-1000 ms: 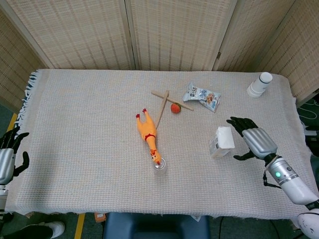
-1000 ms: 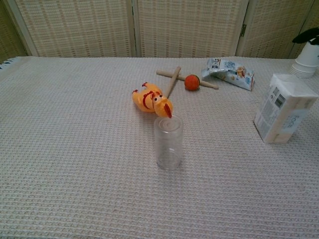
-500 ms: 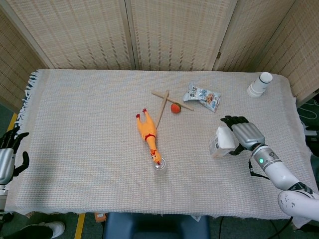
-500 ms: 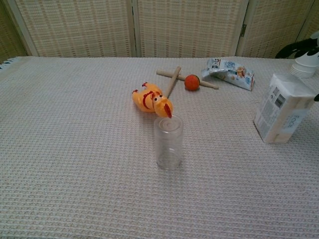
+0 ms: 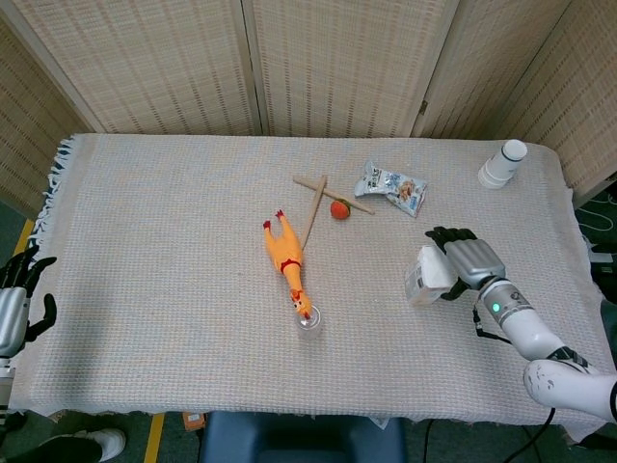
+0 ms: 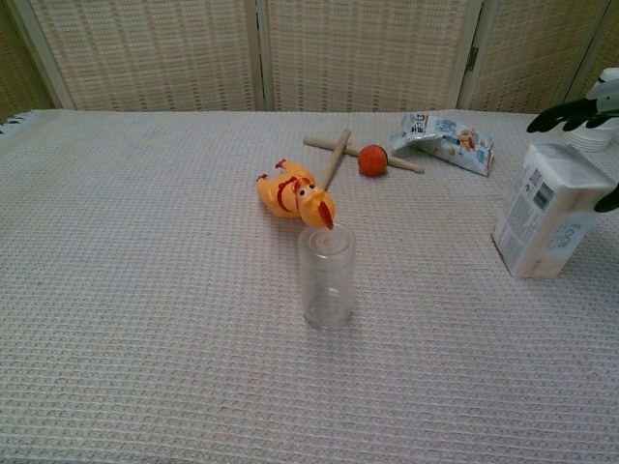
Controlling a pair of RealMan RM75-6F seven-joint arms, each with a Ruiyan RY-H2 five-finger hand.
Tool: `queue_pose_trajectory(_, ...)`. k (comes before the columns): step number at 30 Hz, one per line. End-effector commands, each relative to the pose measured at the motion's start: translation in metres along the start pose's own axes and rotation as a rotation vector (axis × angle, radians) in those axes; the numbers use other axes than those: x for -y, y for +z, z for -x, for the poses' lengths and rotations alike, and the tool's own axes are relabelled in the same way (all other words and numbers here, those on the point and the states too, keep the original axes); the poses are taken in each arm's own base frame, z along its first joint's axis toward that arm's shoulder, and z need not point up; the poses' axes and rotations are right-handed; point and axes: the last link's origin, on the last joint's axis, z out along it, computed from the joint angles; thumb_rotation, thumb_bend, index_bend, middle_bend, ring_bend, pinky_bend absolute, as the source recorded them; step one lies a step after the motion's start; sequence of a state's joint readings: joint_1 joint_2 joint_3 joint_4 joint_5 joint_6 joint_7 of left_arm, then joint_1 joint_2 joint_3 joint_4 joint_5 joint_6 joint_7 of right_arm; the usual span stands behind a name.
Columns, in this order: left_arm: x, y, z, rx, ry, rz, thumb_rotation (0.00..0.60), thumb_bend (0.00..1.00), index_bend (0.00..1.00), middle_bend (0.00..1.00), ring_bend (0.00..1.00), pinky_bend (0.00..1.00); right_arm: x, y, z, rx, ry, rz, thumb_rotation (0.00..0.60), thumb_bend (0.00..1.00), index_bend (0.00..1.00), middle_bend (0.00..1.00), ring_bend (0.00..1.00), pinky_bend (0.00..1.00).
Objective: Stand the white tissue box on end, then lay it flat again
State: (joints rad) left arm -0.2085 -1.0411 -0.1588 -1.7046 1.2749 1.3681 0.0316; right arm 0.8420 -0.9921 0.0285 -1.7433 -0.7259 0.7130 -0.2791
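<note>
The white tissue box (image 5: 429,274) (image 6: 551,211) stands on end, slightly tilted, on the cloth at the table's right side. My right hand (image 5: 469,261) is right beside it on its right, with dark fingers (image 6: 569,114) reaching over the box's far top edge and the thumb by its right side. The fingers are spread around the box's upper end, and a gap shows between them and the top. My left hand (image 5: 15,301) hangs off the table's left edge, fingers apart, holding nothing.
A yellow rubber chicken (image 5: 286,257) lies mid-table with a clear plastic cup (image 6: 327,276) at its head. Crossed wooden sticks (image 5: 314,203), a red strawberry (image 6: 372,159) and a snack packet (image 5: 390,186) lie behind. A white cup stack (image 5: 502,164) stands at the far right.
My right hand has moved left from an open spot beside the box until its fingers reach around the box's top. The box and my left hand have not moved.
</note>
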Motion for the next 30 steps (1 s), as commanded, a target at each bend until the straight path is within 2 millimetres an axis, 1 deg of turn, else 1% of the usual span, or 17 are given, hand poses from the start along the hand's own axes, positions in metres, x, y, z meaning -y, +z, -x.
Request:
queue_pose_trajectory(1,0.0001,0.0000,0.0002,0.001,0.001,0.001,0.600,0.63,0.17,0.00,0.00,0.13,0.0022,0.0025,0.0006,-0.002,0.003,-0.006,0.600,0.06,0.02,0.04,0.00,0.00)
queue_pose_trajectory(5,0.0008,0.0006,0.0001,0.000,0.000,-0.001,0.600,0.63,0.17,0.00,0.00,0.13,0.0043,0.0052,0.0015,-0.002,0.003,-0.009,0.600,0.06,0.06,0.11,0.00,0.00)
queue_pose_trajectory(10,0.0010,0.0007,0.0002,0.000,0.000,0.001,0.600,0.63,0.17,0.00,0.00,0.13,0.0066,0.0076,0.0020,-0.010,0.005,-0.012,0.600,0.06,0.11,0.16,0.00,0.00)
queue_pose_trajectory(17,0.0009,0.0009,0.0007,0.000,0.000,0.001,0.600,0.63,0.17,0.00,0.00,0.13,0.0081,0.0074,0.0013,-0.018,0.003,-0.016,0.600,0.06,0.16,0.20,0.00,0.00)
queue_pose_trajectory(28,0.0012,0.0012,0.0009,0.002,0.002,0.001,0.600,0.63,0.17,0.00,0.00,0.13,0.0084,0.0084,0.0028,-0.028,-0.005,-0.017,0.600,0.07,0.23,0.23,0.02,0.00)
queue_pose_trajectory(30,0.0016,0.0012,0.0009,0.003,0.002,-0.001,0.600,0.63,0.17,0.00,0.00,0.13,0.0081,0.0085,0.0023,-0.036,-0.008,-0.016,0.600,0.09,0.24,0.25,0.04,0.00)
